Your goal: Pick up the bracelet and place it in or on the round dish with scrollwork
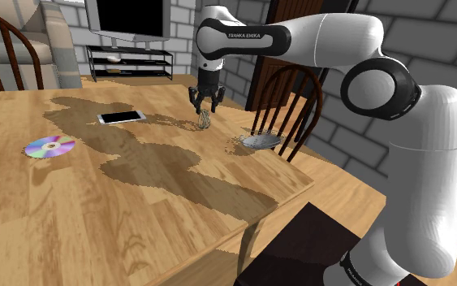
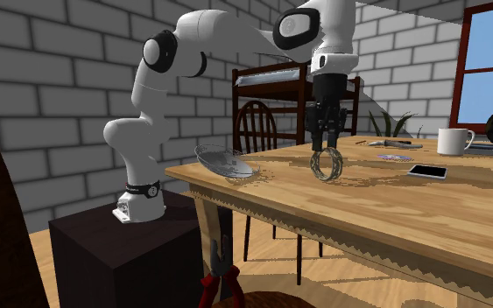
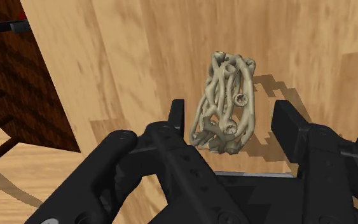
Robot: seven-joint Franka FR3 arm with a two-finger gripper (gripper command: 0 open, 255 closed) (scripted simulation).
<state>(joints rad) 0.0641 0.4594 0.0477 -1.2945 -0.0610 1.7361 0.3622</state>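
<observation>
The bracelet (image 3: 225, 105) is a pale, beige band of woven strands, standing on its edge on the wooden table (image 1: 137, 211). My black gripper (image 3: 229, 118) is open and straddles it from above: one finger is close against its side and the other stands a gap away. The gripper (image 1: 205, 110) hangs over the bracelet (image 1: 205, 121) near the table's far edge. The round grey dish with scrollwork (image 1: 260, 140) lies a short way toward the shoulder view's right of it, by the table edge. In the second exterior view the dish (image 2: 222, 161) is left of the bracelet (image 2: 327, 164) and gripper (image 2: 326, 147).
A white phone (image 1: 122, 117) and a shiny disc (image 1: 49, 147) lie further toward the shoulder view's left. A wooden chair (image 1: 287, 101) stands just behind the dish. A white mug (image 2: 454, 140) sits at the far end. Red-handled pliers (image 2: 222, 284) lie on a dark wooden chair.
</observation>
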